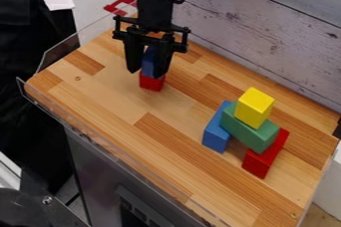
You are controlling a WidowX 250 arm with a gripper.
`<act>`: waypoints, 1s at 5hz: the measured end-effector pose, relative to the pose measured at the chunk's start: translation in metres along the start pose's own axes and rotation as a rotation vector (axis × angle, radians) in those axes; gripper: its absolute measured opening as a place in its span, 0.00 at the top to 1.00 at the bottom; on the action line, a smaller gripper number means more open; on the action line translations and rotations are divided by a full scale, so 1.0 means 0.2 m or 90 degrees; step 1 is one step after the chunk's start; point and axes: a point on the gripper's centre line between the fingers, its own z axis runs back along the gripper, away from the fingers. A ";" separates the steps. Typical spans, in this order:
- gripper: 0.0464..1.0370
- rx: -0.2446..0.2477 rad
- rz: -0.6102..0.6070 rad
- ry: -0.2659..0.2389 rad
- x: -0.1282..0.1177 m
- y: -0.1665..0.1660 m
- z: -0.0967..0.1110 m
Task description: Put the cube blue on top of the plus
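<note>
- Black hand (pixel 147 73) hangs over the far left part of the worktop (pixel 106 89), fingers pointing down.
- Fingers stand on either side of the blue cube (pixel 149 63) and hold it.
- Blue cube sits directly above a red cube (pixel 152 83), which rests on the worktop.
- Nearer the right side, a separate pile: long blue block (pixel 215 134) and long red block (pixel 263 157) lie on the wood.
- Green block (pixel 250 129) bridges those two, crosswise.
- Yellow cube (pixel 255 107) tops the green one.
- Grey plank wall (pixel 266 37) runs behind.
</note>
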 end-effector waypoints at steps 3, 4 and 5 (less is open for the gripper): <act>0.04 0.005 0.027 -0.010 -0.02 0.00 0.07; 0.04 0.015 0.041 -0.056 -0.07 -0.01 0.22; 0.04 0.034 0.052 -0.105 -0.14 -0.02 0.36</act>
